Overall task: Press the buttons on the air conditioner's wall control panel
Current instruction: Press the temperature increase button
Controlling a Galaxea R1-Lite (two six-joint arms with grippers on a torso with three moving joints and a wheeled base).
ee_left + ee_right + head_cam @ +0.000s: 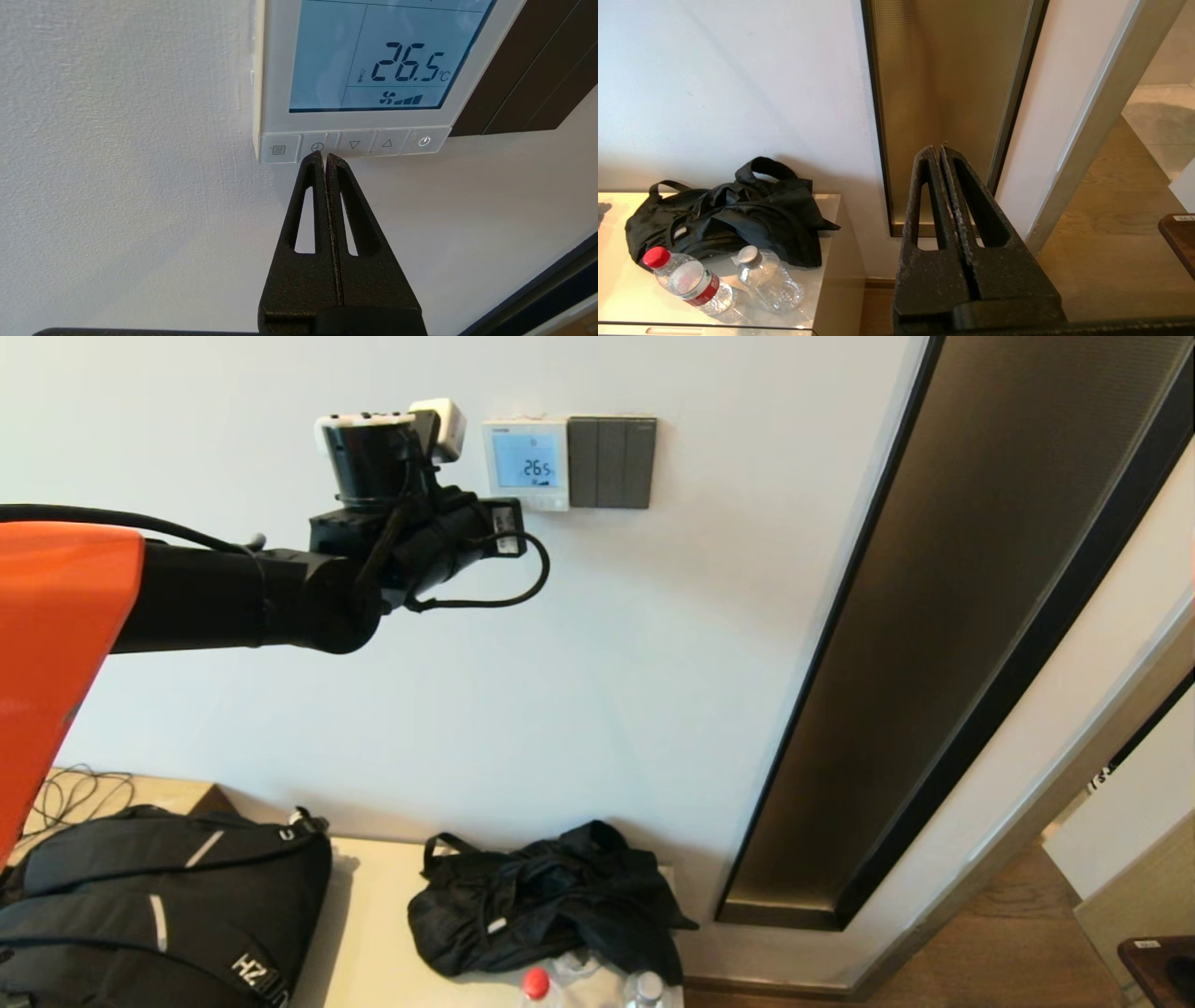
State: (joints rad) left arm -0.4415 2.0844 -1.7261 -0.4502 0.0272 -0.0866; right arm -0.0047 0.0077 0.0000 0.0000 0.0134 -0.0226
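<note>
White plaster wall (653, 663) fills the background, with a tall dark-framed bronze panel (980, 616) to the right and a pale cabinet top (373, 933) below. The air conditioner's wall control panel (526, 464) is mounted high on the wall, touching the left edge of a dark grey three-rocker switch plate (612, 462); its light-blue screen (383, 56) reads 26.5 °C above a fan symbol. The buttons (355, 144) form a row of five pale keys along the panel's bottom edge: menu, clock, down arrow, up arrow and power. The left arm is raised to the wall, its wrist just left of and below the panel in the head view. In the left wrist view the left gripper (325, 156) has both black fingers pressed flat together with nothing between them, and the joined tips sit at the lower edge of the clock key (317, 146), second from the menu end; actual contact cannot be confirmed. The right gripper (937, 150) is parked low and well away from the panel, facing the bronze panel, its fingers likewise closed together and empty. On the cabinet top lie a black backpack (159, 905), a crumpled black bag (551, 896) and two plastic bottles (691, 282).
</note>
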